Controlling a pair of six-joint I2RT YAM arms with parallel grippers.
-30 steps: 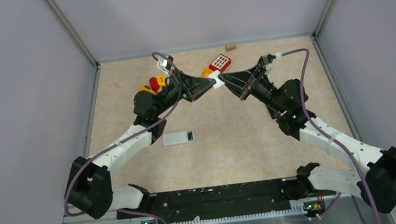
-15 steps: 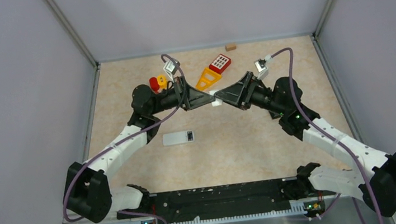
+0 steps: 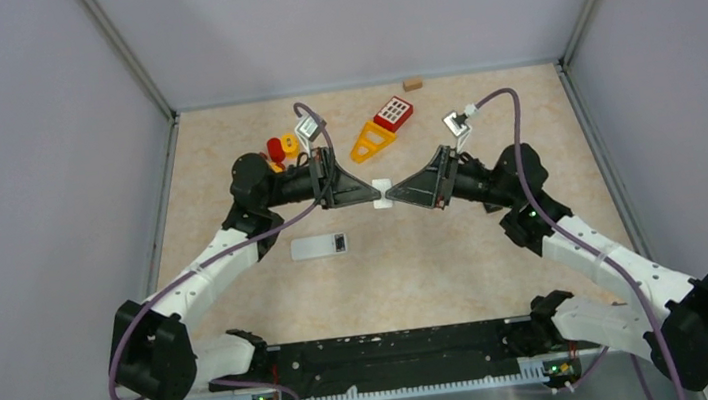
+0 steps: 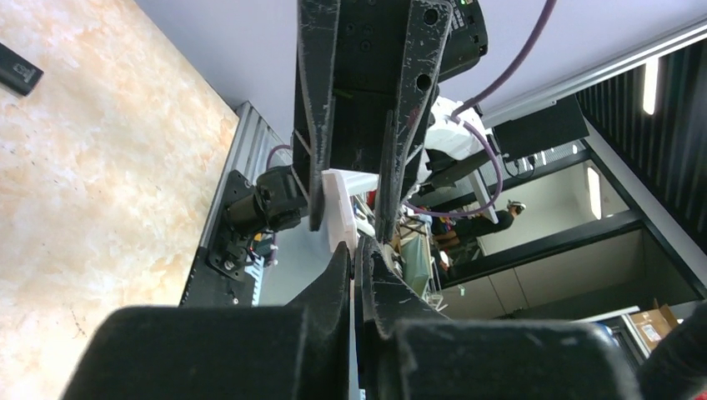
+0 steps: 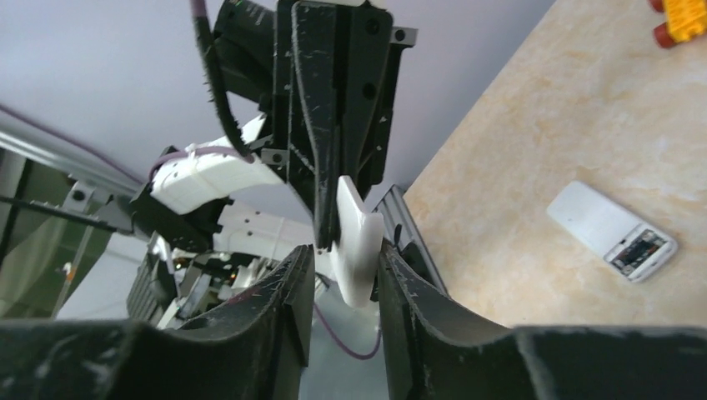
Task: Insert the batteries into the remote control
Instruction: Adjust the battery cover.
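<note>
The white remote [image 3: 319,246] lies flat on the table with its dark battery bay open at its right end; it also shows in the right wrist view [image 5: 611,231]. A small white cover piece [image 3: 384,195] hangs in the air between my two grippers. My left gripper [image 3: 376,194] is shut on its thin edge, as the left wrist view [image 4: 357,258] shows. My right gripper [image 3: 393,196] is open, its jaws on either side of the cover [image 5: 354,242], with a gap on one side [image 5: 343,262]. No loose batteries are in view.
A red keypad toy [image 3: 393,113], a yellow triangular piece [image 3: 371,142] and red and yellow toys [image 3: 282,148] lie at the back. A small brown block [image 3: 411,83] sits by the back wall. A dark flat object [image 4: 17,71] lies on the table.
Both grippers have come from the back of the table toward the middle and lower, carrying the white cover between them. The remote has not moved.
</note>
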